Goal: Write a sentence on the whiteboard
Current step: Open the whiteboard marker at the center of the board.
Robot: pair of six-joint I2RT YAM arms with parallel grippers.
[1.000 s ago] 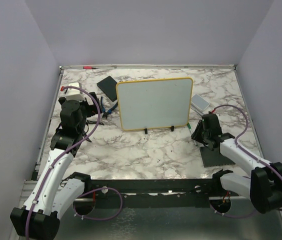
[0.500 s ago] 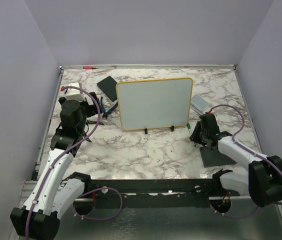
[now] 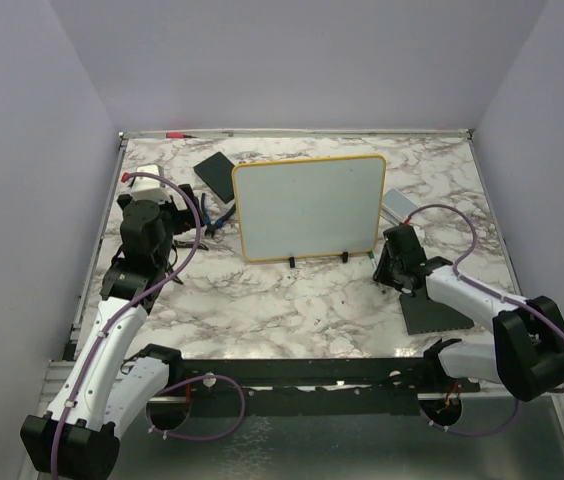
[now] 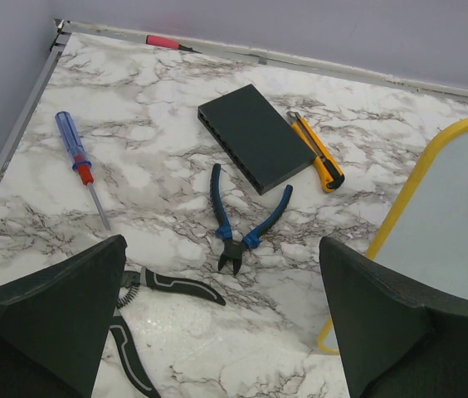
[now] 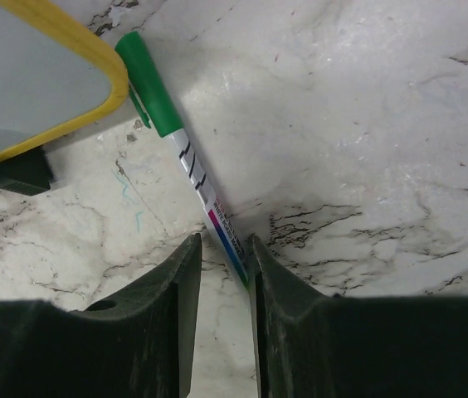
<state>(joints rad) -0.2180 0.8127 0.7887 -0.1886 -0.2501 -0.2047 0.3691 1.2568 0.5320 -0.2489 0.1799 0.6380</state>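
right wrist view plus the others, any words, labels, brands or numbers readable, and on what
marker: small print on the white barrel by the colour band, too blurred to read
whiteboard: blank, no writing
knife, pliers, screwdriver, black box: no readable marks
Nothing here can be quoted.
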